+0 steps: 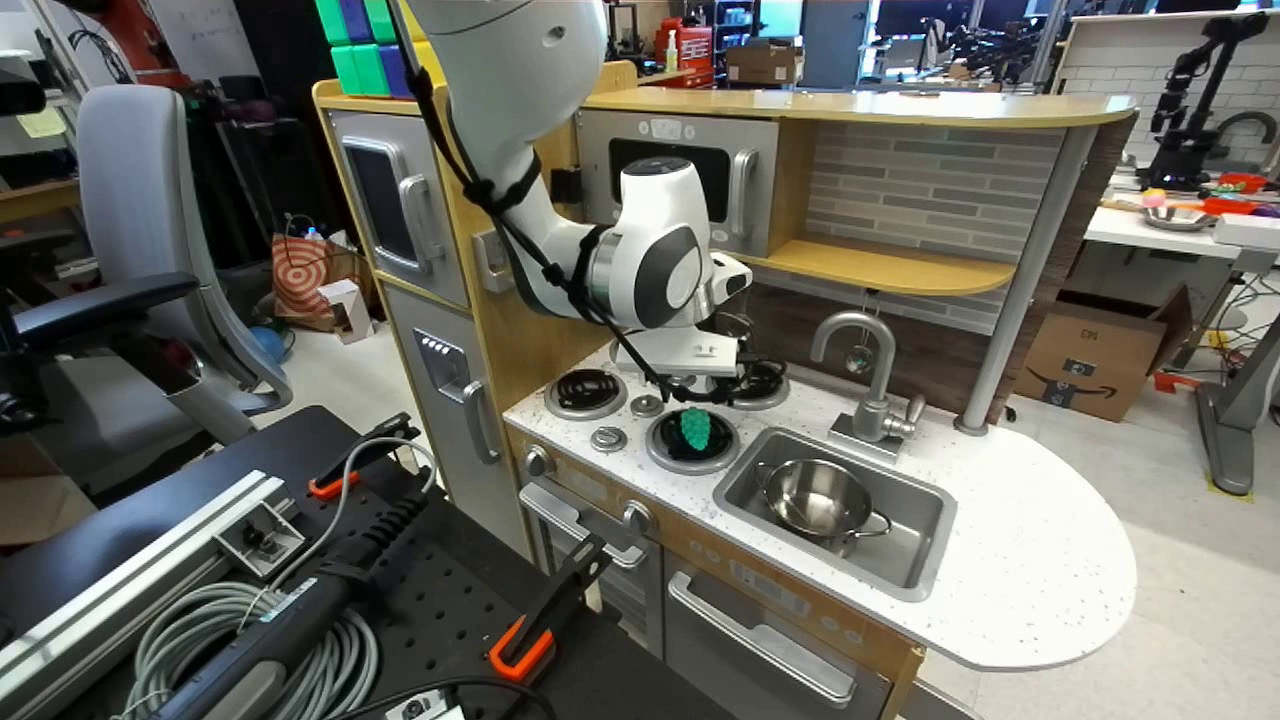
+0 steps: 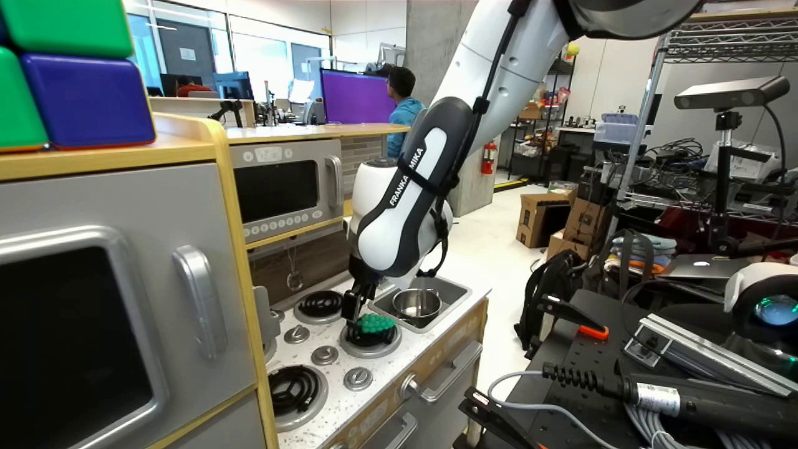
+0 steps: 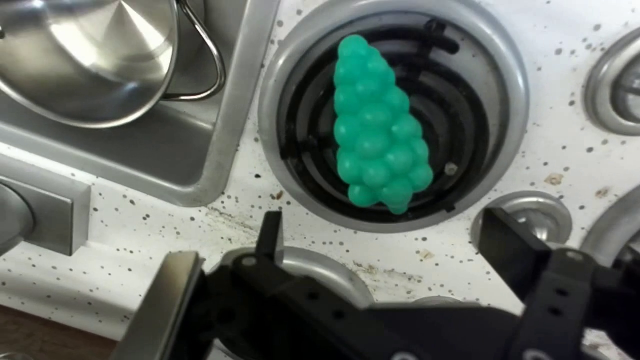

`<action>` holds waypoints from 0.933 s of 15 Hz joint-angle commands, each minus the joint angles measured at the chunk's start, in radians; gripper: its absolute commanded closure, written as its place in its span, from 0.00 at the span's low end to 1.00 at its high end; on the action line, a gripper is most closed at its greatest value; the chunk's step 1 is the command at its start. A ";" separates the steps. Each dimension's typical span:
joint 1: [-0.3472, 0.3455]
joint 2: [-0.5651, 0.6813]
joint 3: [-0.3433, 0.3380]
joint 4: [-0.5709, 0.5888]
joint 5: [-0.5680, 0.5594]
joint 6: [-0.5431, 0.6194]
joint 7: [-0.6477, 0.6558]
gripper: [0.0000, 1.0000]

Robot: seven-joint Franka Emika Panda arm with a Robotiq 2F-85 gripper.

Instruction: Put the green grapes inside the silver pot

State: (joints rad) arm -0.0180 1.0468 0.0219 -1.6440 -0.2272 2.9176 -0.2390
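Note:
The green grapes, a bright green lumpy cluster, lie on a black stove burner in both exterior views (image 1: 694, 428) (image 2: 375, 322) and in the wrist view (image 3: 375, 130). The silver pot (image 1: 818, 497) stands in the sink beside that burner, its open top facing up and no contents visible. It also shows in an exterior view (image 2: 416, 304) and, partly cut off, in the wrist view (image 3: 85, 60). My gripper (image 3: 382, 220) is open with nothing between its fingers. It is above the stovetop near the stem end of the grapes, apart from them; an exterior view shows it beside the cluster (image 2: 358, 302).
The sink (image 1: 935, 560) is set into the white speckled counter (image 1: 1040, 560). A grey faucet (image 1: 875, 370) rises behind it. A wooden shelf (image 1: 890, 268) and a toy microwave (image 1: 680, 165) stand over the back. A tall cabinet (image 1: 500, 330) borders the stove. Metal knobs (image 2: 358, 378) stick up between burners.

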 commanded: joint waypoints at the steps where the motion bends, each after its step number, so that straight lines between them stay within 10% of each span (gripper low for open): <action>1: 0.000 0.002 -0.001 0.002 0.005 -0.002 -0.004 0.00; 7: 0.013 0.028 -0.011 0.047 0.003 -0.114 -0.006 0.00; 14: 0.007 0.086 -0.006 0.141 0.010 -0.185 -0.012 0.66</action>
State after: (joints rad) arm -0.0179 1.0865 0.0209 -1.5844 -0.2275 2.7911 -0.2407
